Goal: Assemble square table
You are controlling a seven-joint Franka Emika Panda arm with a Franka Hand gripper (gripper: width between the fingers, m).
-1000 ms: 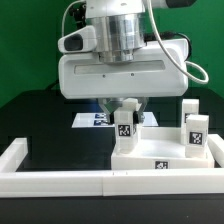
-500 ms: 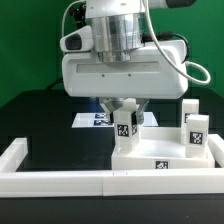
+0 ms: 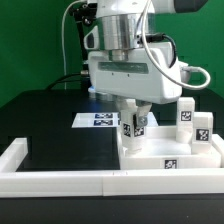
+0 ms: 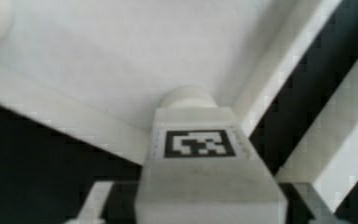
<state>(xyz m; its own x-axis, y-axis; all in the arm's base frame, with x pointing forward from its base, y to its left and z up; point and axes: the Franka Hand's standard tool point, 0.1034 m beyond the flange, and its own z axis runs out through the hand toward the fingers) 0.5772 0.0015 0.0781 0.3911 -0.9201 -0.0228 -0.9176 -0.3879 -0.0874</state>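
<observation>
Leg block held in the claw above the square table's slab.

Nearest runs the long white rail (image 3: 60, 181) bordering the black surface; the white slab (image 3: 175, 152) lies against it toward the exterior view's right, a tag on its front edge. Over the slab's near-left corner hangs the gripper (image 3: 133, 113), its fingers closed on a tagged leg block (image 3: 133, 124) that stands upright between them, its lower end at the slab; the wrist view shows this leg block (image 4: 197, 150) tag-up over the slab (image 4: 105, 50). Two more leg blocks (image 3: 193, 124) stand at the slab's far right. Farther back lies the marker board (image 3: 95, 120).
</observation>
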